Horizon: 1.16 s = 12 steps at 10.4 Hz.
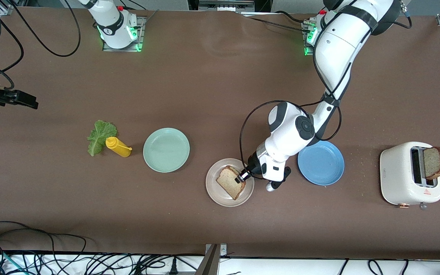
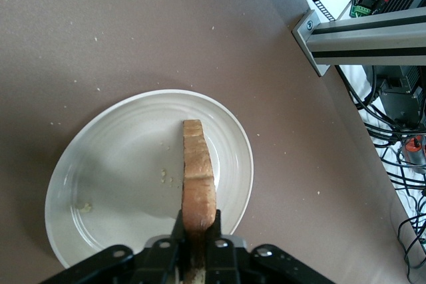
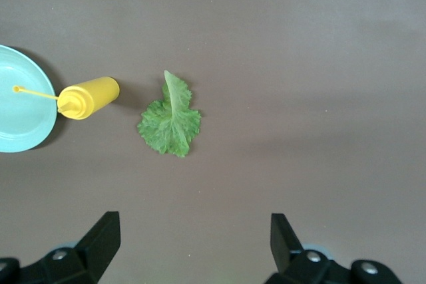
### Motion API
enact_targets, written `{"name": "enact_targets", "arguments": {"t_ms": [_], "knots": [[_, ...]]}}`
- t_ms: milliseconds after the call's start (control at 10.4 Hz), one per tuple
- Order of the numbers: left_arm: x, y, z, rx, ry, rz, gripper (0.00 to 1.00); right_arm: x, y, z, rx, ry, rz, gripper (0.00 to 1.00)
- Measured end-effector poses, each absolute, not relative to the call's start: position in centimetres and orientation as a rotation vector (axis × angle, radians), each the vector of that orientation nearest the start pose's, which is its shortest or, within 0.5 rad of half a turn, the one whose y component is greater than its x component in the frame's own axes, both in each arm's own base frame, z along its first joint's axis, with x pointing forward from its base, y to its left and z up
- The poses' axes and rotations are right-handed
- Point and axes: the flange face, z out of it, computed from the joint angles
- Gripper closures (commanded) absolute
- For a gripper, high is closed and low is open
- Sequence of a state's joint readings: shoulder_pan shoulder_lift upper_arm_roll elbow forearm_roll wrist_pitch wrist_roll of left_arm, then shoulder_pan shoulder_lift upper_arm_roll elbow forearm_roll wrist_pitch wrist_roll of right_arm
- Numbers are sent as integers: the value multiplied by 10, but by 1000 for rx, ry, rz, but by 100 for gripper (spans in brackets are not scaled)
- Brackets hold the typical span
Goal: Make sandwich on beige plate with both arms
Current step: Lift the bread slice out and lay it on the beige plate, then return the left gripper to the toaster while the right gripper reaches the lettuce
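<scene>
A brown bread slice (image 1: 228, 181) lies over the beige plate (image 1: 214, 192), and I cannot tell whether it rests on it. My left gripper (image 1: 240, 178) is shut on the slice's edge that faces the blue plate. In the left wrist view the slice (image 2: 198, 171) sits edge-on between the fingers (image 2: 177, 231), above the plate (image 2: 113, 164). A second slice (image 1: 435, 163) sticks out of the white toaster (image 1: 399, 173). The green lettuce leaf (image 1: 99, 136) lies flat toward the right arm's end. My right gripper (image 1: 33, 104) hangs open over bare table there, with the lettuce (image 3: 170, 121) ahead of its empty fingers (image 3: 103, 237).
A yellow squeeze bottle (image 1: 118, 147) lies beside the lettuce, next to a mint green plate (image 1: 166, 149). A blue plate (image 1: 321, 163) sits between the beige plate and the toaster. Crumbs dot the brown table. Cables run along the table's front edge.
</scene>
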<state>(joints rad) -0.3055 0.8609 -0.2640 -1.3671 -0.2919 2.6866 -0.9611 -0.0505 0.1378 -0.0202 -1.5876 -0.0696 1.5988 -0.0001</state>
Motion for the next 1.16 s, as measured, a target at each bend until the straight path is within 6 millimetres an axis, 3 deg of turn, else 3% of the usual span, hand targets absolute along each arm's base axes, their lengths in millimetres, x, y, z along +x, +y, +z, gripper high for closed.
{"name": "enact_targets", "arguments": {"t_ms": [193, 482, 675, 868, 1158], "knots": [[691, -358, 271, 2358, 954, 134, 2, 602, -48, 514, -3200, 97, 206, 0], [701, -339, 282, 2397, 906, 142, 0, 625, -48, 434, -3204, 114, 117, 0], [706, -318, 292, 2466, 855, 88, 0, 621, -42, 379, -3197, 203, 35, 0], [717, -274, 315, 2531, 807, 46, 0, 611, -37, 339, -3183, 285, -42, 0], [727, -177, 363, 2767, 671, 70, 0, 590, -23, 270, -3148, 354, -159, 0]]}}
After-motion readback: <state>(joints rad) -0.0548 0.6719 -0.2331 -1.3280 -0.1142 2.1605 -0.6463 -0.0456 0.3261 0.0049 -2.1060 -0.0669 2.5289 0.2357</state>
